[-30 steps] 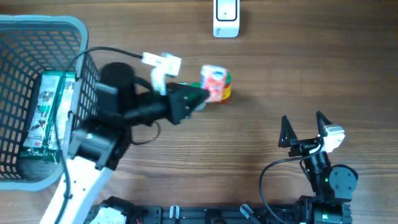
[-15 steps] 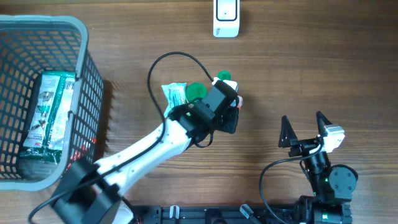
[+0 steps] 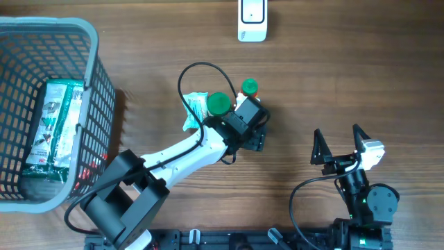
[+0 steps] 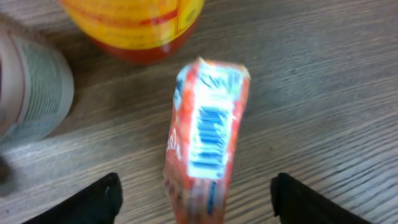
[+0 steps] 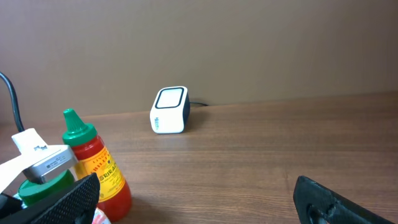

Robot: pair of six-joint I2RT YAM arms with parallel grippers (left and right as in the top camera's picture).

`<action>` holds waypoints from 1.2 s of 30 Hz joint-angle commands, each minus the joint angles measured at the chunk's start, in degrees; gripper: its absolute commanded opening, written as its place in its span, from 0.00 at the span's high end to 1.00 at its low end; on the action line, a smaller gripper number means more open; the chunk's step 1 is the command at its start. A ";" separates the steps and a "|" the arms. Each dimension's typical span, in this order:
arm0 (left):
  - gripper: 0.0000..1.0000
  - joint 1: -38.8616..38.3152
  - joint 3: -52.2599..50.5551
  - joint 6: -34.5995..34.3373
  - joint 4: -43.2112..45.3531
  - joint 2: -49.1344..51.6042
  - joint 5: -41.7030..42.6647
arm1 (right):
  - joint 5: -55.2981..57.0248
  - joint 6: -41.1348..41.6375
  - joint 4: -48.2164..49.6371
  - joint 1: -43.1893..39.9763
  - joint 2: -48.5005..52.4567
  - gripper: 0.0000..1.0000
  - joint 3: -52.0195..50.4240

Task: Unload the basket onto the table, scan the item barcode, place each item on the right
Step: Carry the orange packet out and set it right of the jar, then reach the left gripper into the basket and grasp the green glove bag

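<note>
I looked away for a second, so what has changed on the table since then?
The left claw came down beside the bottle and opened, letting go of the red packet. The packet now lies on the table, barcode up, between the claw's fingers. The right claw, still open, the scanner and the basket stayed as they were.

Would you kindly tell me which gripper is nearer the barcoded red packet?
Left. The left gripper straddles the packet from above; the right gripper sits apart, to its right.
</note>
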 commanded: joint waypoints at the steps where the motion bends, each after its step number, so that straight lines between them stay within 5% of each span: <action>1: 0.12 -0.15 0.61 0.28 -2.93 -3.56 -0.81 | 0.55 0.11 0.11 -0.13 -0.20 0.00 -0.07; 6: 0.00 -0.13 0.61 0.55 -10.97 -12.26 -0.85 | 0.57 0.09 0.11 -0.13 -0.20 0.00 -0.07; 13: 0.00 -0.13 0.61 6.60 -14.75 -27.82 -0.92 | 0.57 0.09 0.11 -0.13 -0.20 0.00 -0.07; 15: 0.00 -0.13 0.61 12.28 -14.62 -31.43 -6.45 | 0.55 0.11 0.11 -0.13 -0.20 0.00 -0.07; 19: 0.00 -0.09 0.61 12.92 -13.20 -37.18 -31.58 | 0.57 0.09 0.11 -0.13 -0.20 0.00 -0.07; 23: 0.00 0.85 0.61 13.11 0.04 -42.38 -68.78 | 0.55 0.11 0.11 -0.13 -0.20 0.00 -0.07; 24: 0.00 3.82 0.61 17.94 12.00 -43.63 -78.42 | 0.55 0.09 0.11 -0.13 -0.20 0.00 -0.07; 30: 0.00 23.74 0.61 22.93 36.22 -44.81 -78.99 | 0.57 0.11 0.11 -0.13 -0.20 0.00 -0.07; 36: 0.00 45.59 0.61 22.73 40.04 -42.77 -78.55 | 0.55 0.11 0.11 -0.13 -0.20 0.00 -0.07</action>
